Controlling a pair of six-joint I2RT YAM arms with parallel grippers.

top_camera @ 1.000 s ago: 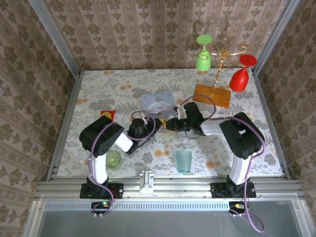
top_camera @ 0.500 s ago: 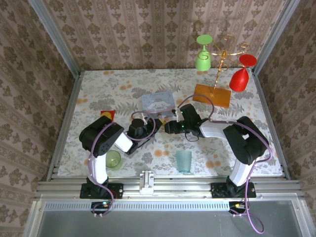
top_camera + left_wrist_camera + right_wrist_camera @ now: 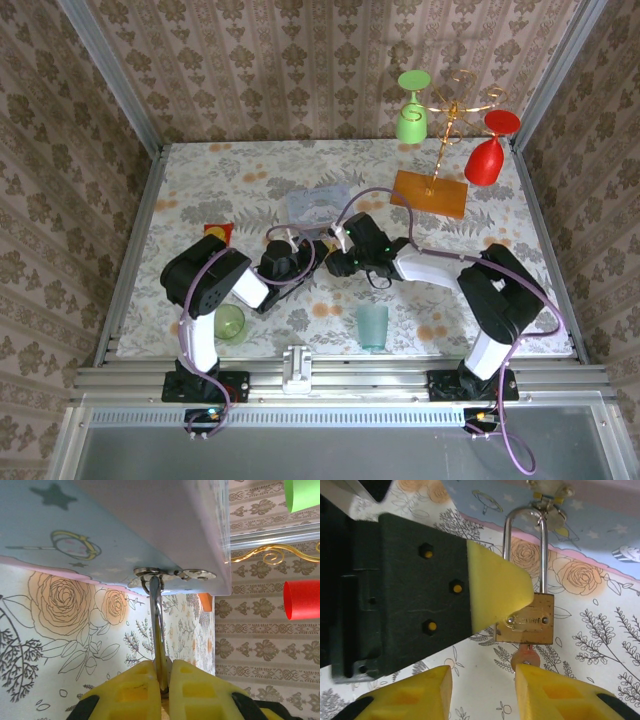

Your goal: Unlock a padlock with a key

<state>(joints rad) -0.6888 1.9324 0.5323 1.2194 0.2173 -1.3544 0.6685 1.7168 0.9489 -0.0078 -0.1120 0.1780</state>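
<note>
Floral table (image 3: 200, 180), blue tin (image 3: 315, 203), teal cup (image 3: 372, 326), green cup (image 3: 229, 322), orange rack base (image 3: 430, 195)

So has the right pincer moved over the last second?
Yes. In the top view the right pincer has slid left, away from the orange rack base and toward the padlock that the left pincer holds.

We logged a lab test cell dressed as a home: beige damask wallpaper panels (image 3: 300, 70) framed by bare aluminium corner posts (image 3: 114, 75), a rose-printed floral table cover (image 3: 200, 190), and black robot arm bases (image 3: 205, 383) bolted to a slotted aluminium rail (image 3: 350, 385).
</note>
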